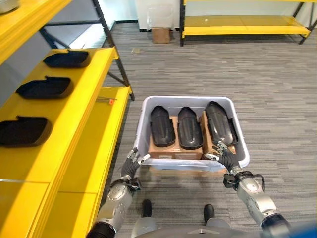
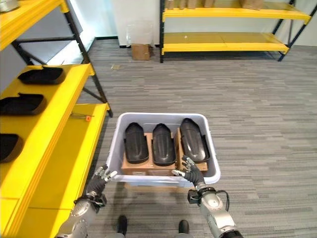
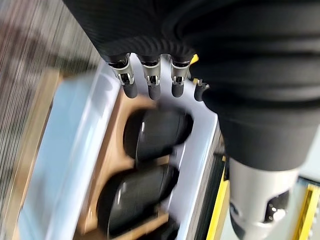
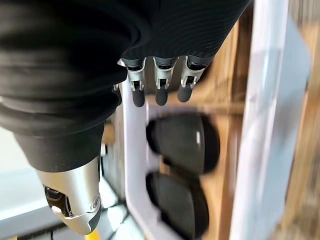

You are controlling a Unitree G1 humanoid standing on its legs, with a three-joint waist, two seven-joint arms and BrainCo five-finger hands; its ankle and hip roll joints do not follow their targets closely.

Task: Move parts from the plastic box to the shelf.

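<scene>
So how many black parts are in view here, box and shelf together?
6. Three lie side by side in the plastic box: left, middle, right. Three sit on the yellow shelf: far, middle, near. More could be hidden.

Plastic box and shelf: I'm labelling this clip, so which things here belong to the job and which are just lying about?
Job:
plastic box
three black parts in it
yellow shelf, three parts already placed
left hand, right hand, open by the box

Lying about:
cardboard box
far yellow rack

no text, label or number can be read on the box, the parts or the shelf.
</scene>
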